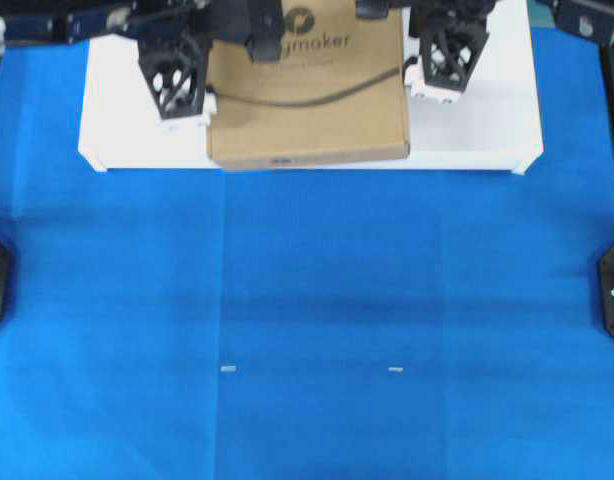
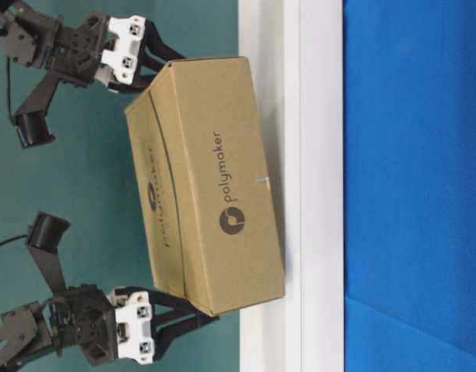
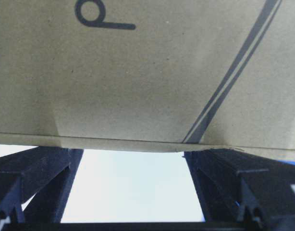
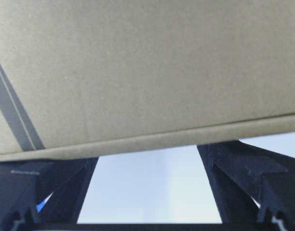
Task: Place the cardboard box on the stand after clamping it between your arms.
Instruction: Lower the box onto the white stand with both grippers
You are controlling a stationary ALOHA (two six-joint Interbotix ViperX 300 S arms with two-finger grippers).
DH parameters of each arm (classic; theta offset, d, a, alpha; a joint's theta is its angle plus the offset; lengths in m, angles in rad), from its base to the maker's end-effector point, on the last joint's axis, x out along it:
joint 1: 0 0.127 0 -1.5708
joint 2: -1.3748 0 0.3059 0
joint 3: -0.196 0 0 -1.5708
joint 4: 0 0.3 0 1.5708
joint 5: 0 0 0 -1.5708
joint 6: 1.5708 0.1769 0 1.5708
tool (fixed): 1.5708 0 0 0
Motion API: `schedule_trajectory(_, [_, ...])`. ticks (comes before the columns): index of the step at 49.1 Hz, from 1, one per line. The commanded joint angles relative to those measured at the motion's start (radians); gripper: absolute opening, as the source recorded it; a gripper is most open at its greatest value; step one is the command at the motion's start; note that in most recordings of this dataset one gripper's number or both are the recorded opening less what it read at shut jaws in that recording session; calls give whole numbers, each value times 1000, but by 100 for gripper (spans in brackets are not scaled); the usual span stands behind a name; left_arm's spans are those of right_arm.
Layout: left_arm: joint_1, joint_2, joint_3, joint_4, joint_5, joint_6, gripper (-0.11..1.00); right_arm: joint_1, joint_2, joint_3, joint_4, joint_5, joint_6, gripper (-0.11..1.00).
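Boxes: one cardboard box (image 1: 307,95), brown, logo side up, held tilted above the stand (image 1: 477,125) between my arms toward twelve o'clock of the overhead view.
Stands: one, white, low and wide — bare top shows on both sides of the box, more at three o'clock than at nine.
Grippers: two, mine; left gripper (image 1: 177,85) just beside the box's nine o'clock side, right gripper (image 1: 445,60) just beside its three o'clock side.
Fingers: open on both hands, spread wide; in each wrist view the black prongs (image 3: 37,178) stand apart with a box wall filling the top of the frame and white stand between them. The box is clamped between the two grippers.
Edges: the box's six o'clock edge hangs close to the stand's front lip.
Open room: blue cloth (image 1: 307,320) spreads from the stand toward six o'clock — only two small white marks (image 1: 228,368) on it.
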Motion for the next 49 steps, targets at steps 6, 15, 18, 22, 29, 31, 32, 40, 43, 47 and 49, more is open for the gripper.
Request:
schedule_trajectory(6, [-37,5,-222,-25,-196,-26,82,41,25,-126,129,-69,-3,97])
schedule_trajectory(15, [-18,14,-232,-25,-196,-25,82,17,34,-140,183,-63,-57,97])
schedule_trajectory(18, [-14,18,-233,-26,-196,-26,82,8,34,-140,183,-63,-67,97])
schedule_trajectory(22, [-12,23,-232,-25,-196,-26,82,-14,38,-130,183,-63,-74,97])
schedule_trajectory(29, [-6,28,-232,-25,-196,-28,82,-38,61,-127,184,-63,-89,97])
schedule_trajectory(31, [-2,29,-230,-25,-196,-31,82,-41,72,-127,186,-63,-104,97])
schedule_trajectory(32, [0,31,-230,-25,-196,-32,82,-44,78,-127,187,-63,-112,97])
schedule_trajectory(40, [8,40,-201,-25,-193,-35,82,-55,121,-123,201,-54,-161,97])
schedule_trajectory(43, [15,44,-184,-25,-198,-43,82,-60,135,-120,199,-46,-175,97])
schedule_trajectory(47, [21,51,-158,-25,-204,-46,82,-69,144,-117,199,-44,-196,97])
schedule_trajectory(49, [21,52,-146,-25,-212,-44,82,-72,144,-117,201,-48,-201,97])
